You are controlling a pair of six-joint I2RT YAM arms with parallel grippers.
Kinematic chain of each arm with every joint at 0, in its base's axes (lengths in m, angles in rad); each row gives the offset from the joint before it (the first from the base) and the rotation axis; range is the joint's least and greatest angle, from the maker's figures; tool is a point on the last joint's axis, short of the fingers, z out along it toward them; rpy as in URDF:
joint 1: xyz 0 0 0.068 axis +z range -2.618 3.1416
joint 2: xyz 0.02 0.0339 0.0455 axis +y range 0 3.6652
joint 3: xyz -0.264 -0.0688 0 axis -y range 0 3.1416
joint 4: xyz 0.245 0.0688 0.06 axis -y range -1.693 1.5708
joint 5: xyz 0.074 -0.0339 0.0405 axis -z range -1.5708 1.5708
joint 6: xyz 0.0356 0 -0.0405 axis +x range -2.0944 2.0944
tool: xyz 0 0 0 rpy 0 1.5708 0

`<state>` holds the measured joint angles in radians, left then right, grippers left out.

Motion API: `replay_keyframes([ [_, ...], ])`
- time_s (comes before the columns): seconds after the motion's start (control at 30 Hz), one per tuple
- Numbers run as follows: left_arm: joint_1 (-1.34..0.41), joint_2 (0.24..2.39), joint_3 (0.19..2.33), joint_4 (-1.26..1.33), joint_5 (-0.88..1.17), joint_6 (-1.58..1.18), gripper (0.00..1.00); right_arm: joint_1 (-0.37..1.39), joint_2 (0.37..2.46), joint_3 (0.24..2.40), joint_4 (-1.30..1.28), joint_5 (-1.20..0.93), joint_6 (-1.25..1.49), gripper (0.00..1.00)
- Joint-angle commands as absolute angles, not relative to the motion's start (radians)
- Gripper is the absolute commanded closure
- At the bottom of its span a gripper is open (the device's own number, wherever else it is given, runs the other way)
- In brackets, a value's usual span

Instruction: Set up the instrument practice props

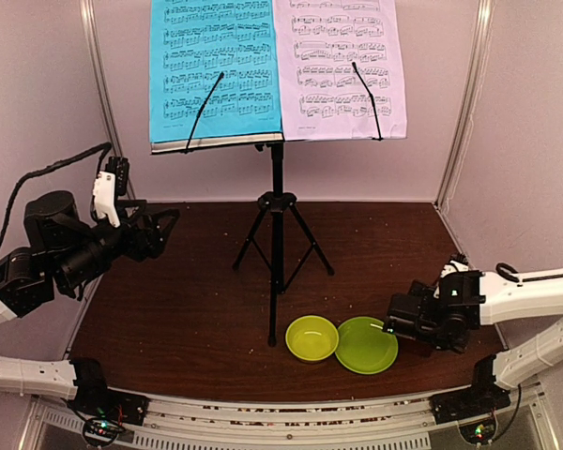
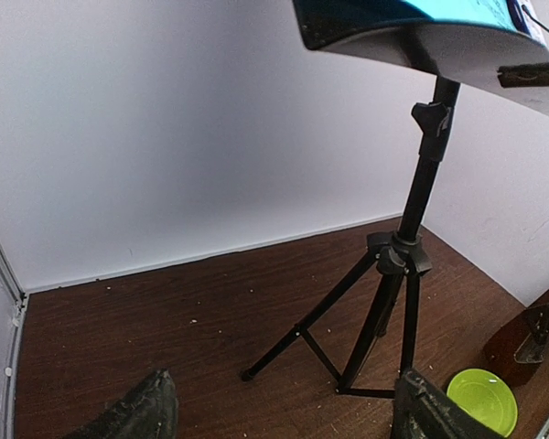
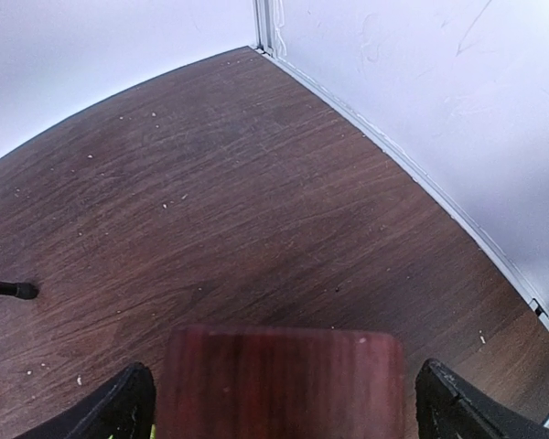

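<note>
Starting at the near edge of the dark wooden table (image 1: 188, 309), a lime-green bowl (image 1: 311, 337) and a lime-green plate (image 1: 368, 347) sit edge to edge, right of centre. Just right of the plate, the right gripper (image 1: 401, 323) is spread fully, straddling the small brown pyramid metronome (image 3: 279, 384) with a slim gap on either side; no grip is seen. At mid-left, the left gripper (image 1: 162, 231) hangs above the table, jaws wide, holding nothing. At centre, the black perforated-metal music stand (image 1: 277, 234) is upright on its tripod legs. On its desk, at the far side, the cyan sheet of printed music (image 1: 216, 66) lies left and the pale lilac sheet (image 1: 342, 66) right, their edges meeting.
</note>
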<state>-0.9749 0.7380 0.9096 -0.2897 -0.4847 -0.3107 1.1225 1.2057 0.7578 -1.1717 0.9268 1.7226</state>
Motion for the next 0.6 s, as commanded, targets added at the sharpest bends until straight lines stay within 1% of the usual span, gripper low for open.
replay_keyframes([
  [0.0,-0.969,0.743,0.935,-0.261,-0.468,-0.292,0.16,1.105,1.211,0.73,-1.124,0.962,1.697,0.0],
  [0.33,-0.969,0.755,0.939,-0.256,-0.463,-0.289,0.16,1.058,1.285,0.672,-1.007,0.963,1.663,0.01],
  [0.43,-0.969,0.757,0.94,-0.256,-0.46,-0.287,0.16,1.046,1.294,0.665,-0.979,0.969,1.648,0.04],
  [0.57,-0.969,0.762,0.939,-0.256,-0.462,-0.287,0.16,1.039,1.293,0.657,-0.941,0.967,1.623,0.12],
])
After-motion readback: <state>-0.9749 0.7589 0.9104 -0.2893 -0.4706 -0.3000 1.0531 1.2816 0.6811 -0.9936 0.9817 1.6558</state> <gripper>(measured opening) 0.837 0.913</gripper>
